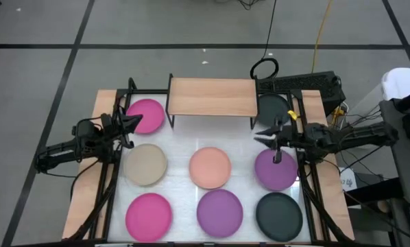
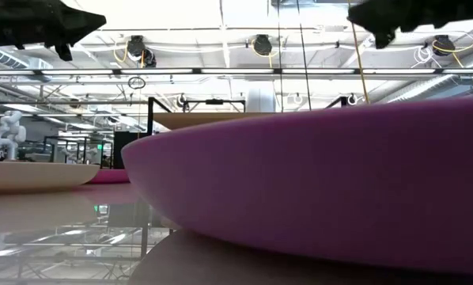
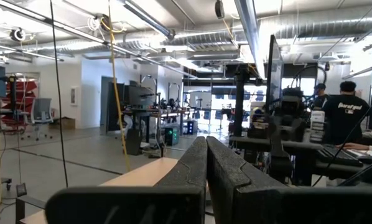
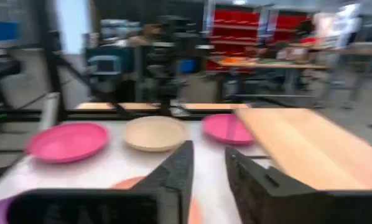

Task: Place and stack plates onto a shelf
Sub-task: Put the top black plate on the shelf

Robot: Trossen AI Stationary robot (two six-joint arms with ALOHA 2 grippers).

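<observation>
**Both arms raised, nothing held**

Your left gripper (image 1: 131, 124) reaches in from the table's left edge, hanging over the near rim of the rear magenta plate (image 1: 147, 114), its fingers (image 3: 192, 168) pressed together on nothing. Your right gripper (image 1: 265, 135) reaches in from the right, above the gap between a dark plate (image 1: 272, 108) and a purple plate (image 1: 275, 170), fingers (image 4: 176, 171) narrowly parted and empty. The shelf (image 1: 212, 97) stands at the table's rear, top bare; the plates lie on the table.
</observation>
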